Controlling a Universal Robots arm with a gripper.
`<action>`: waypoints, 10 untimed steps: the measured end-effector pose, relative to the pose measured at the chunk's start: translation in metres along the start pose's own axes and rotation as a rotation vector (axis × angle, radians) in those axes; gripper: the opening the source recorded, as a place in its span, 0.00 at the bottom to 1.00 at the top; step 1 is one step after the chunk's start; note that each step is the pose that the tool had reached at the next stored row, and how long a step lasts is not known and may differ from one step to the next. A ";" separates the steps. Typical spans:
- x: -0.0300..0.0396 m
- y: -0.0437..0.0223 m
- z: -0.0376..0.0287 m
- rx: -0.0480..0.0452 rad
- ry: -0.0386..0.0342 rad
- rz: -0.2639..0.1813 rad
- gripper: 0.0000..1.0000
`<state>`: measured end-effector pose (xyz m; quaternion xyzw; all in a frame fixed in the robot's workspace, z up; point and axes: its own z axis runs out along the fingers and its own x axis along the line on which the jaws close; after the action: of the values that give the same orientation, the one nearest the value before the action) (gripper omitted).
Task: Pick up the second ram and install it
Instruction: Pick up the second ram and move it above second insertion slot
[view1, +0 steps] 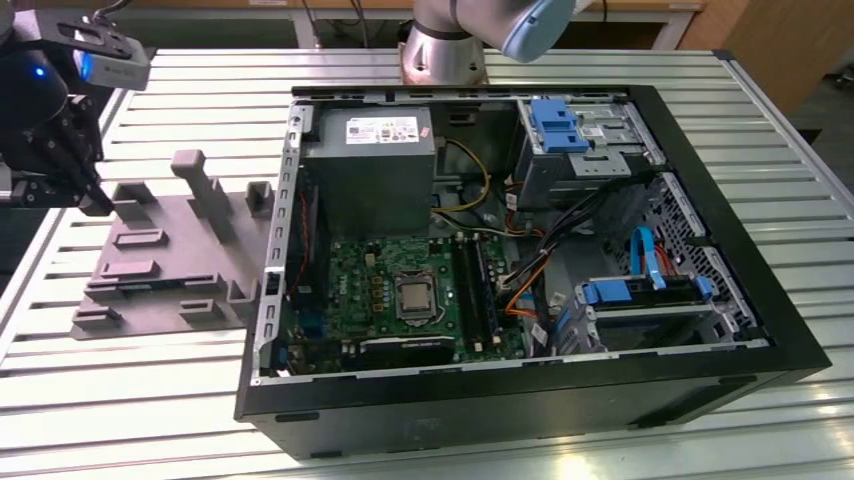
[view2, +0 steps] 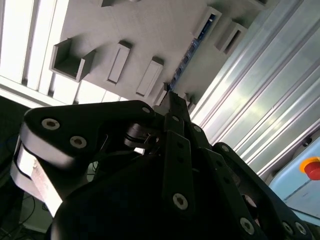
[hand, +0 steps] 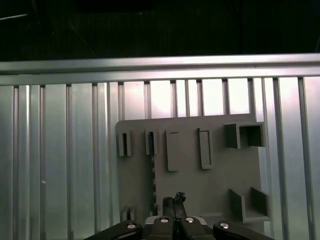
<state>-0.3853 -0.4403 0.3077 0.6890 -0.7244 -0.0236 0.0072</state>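
**Gripper over the parts tray, second ram not yet lifted.** I use the grey slotted tray (view1: 160, 270) as the landmark.

- **Gripper.** In the exterior view the gripper (view1: 91, 205) hangs above the tray edge farthest from the open computer case (view1: 534, 400). In both wrist views the gripper (view2: 171, 97) (hand: 175, 199) has its 2 fingers pressed together, with nothing that I can see between them.
- **Second ram.** The second ram (view2: 192, 50) stands on edge in a narrow slot of the tray (view2: 150, 30). It lies just beside the fingertips' line rather than under it, and it shows as a thin dark strip (hand: 152, 170) in the first wrist view.
- **Hazard, as I judge it.** Lowered with the fingers pressed together, the tips could strike the stick's top edge or a tray wall. With the sideways offset uncorrected, a pinch could catch 1 corner and tilt the stick in its slot.
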 end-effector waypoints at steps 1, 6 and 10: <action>0.0001 0.0000 0.0005 -0.0001 0.0000 0.000 0.11; 0.0003 -0.0001 0.0033 0.0000 0.0000 0.000 0.11; 0.0005 -0.0003 0.0060 0.0000 0.0000 0.000 0.11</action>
<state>-0.3853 -0.4406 0.3017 0.6891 -0.7243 -0.0236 0.0072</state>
